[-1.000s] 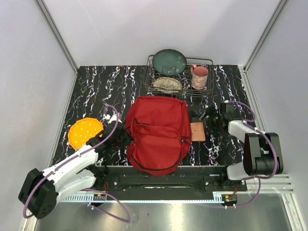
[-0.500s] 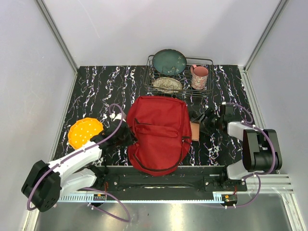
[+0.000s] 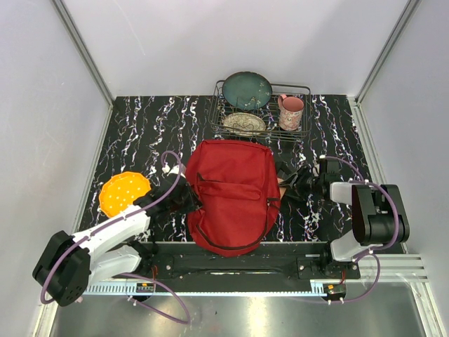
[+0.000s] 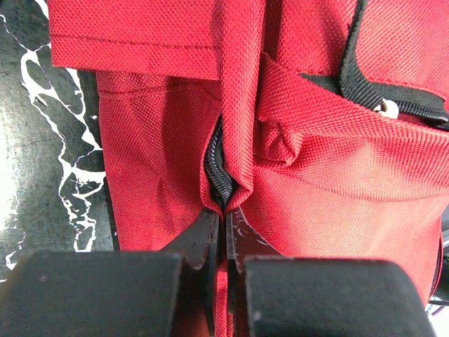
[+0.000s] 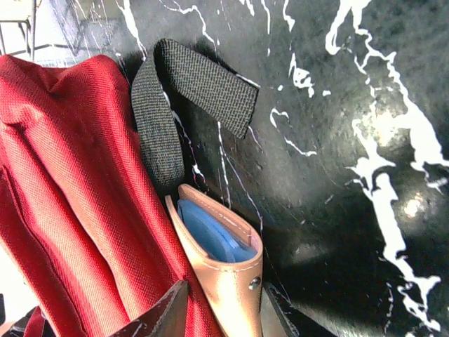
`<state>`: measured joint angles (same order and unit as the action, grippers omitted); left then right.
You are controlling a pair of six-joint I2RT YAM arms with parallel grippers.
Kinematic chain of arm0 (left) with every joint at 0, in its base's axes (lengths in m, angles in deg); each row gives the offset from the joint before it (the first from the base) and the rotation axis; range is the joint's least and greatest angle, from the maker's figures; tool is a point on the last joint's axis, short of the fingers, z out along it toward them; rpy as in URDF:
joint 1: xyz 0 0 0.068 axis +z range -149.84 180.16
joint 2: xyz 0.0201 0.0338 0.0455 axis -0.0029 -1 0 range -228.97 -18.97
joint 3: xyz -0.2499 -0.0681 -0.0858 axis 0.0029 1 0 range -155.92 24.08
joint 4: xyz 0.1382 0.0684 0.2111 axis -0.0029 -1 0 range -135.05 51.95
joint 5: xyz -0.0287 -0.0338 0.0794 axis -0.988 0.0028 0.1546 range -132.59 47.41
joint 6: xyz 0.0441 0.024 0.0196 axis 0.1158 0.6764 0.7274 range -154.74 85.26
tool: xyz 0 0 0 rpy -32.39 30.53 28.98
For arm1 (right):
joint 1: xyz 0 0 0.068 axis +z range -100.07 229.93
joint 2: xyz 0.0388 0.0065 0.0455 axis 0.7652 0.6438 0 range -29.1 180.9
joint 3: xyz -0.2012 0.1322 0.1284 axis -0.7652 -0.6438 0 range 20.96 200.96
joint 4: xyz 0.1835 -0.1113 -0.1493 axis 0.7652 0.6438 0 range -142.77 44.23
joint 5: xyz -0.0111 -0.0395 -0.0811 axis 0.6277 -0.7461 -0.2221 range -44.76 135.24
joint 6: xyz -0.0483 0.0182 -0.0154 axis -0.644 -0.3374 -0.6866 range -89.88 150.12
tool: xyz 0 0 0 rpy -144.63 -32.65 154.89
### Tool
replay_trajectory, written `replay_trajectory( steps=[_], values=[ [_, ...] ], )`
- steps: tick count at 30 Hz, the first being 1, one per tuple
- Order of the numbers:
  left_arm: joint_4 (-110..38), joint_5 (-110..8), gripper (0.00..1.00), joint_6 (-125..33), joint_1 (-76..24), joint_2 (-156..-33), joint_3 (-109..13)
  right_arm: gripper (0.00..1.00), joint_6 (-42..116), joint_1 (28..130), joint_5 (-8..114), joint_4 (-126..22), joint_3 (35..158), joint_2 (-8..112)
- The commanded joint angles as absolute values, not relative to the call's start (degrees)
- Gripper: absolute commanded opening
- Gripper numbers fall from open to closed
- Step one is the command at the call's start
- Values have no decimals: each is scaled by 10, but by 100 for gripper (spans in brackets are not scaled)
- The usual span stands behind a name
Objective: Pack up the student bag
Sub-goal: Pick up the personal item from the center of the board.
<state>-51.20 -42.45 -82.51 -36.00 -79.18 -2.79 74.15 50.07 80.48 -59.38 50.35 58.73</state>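
Carried leftward, the tan pouch (image 5: 226,275) now sits pinched in my right jaws against the student bag (image 3: 231,189), mid-frame on the counter (image 3: 140,133). My left jaws, pressed together, grip fabric beside its zipper (image 4: 217,165), likely readying the opening.

Up top we get bright, even light, with only soft shadows hugging the bag (image 3: 231,189). In the left wrist view the left fingers (image 4: 196,246) go blurry up close while the weave stays sharp. The right wrist view shows glare blobs on the glossy table (image 5: 393,126) and a blown-out top-left corner.
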Motion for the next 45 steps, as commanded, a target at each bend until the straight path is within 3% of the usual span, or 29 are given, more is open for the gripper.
replay_trajectory(
  steps=[1,4,6,8,9,13,22,26,31,34,39,43,45],
  values=[
    [-463,-451,0,-825,-365,-785,-47,50,736,502,789,-609,514,618],
    [-462,-451,0,-830,-365,-779,-41,39,748,503,794,-643,509,633],
    [-465,-451,0,-832,-365,-774,-39,39,756,503,799,-658,508,636],
    [-470,-451,0,-832,-365,-769,-39,41,763,503,792,-662,506,628],
    [-471,-450,0,-832,-365,-767,-37,54,764,503,790,-665,504,623],
    [-480,-446,0,-832,-365,-758,-32,59,792,503,761,-674,495,599],
    [-488,-443,0,-836,-365,-740,-25,50,843,503,735,-718,502,647],
    [-488,-442,0,-837,-365,-740,-24,41,849,503,752,-757,504,677],
    [-487,-445,0,-836,-365,-743,-25,11,844,502,759,-770,501,677],
    [-488,-446,0,-835,-365,-743,-27,1,838,502,747,-762,495,654],
    [-498,-440,1,-834,-365,-729,-26,0,813,503,670,-655,492,554],
    [-546,-427,31,-820,-365,-694,-38,0,777,502,559,-540,501,410],
    [-568,-390,61,-814,-365,-673,-48,0,767,503,528,-467,515,368]
  ],
)
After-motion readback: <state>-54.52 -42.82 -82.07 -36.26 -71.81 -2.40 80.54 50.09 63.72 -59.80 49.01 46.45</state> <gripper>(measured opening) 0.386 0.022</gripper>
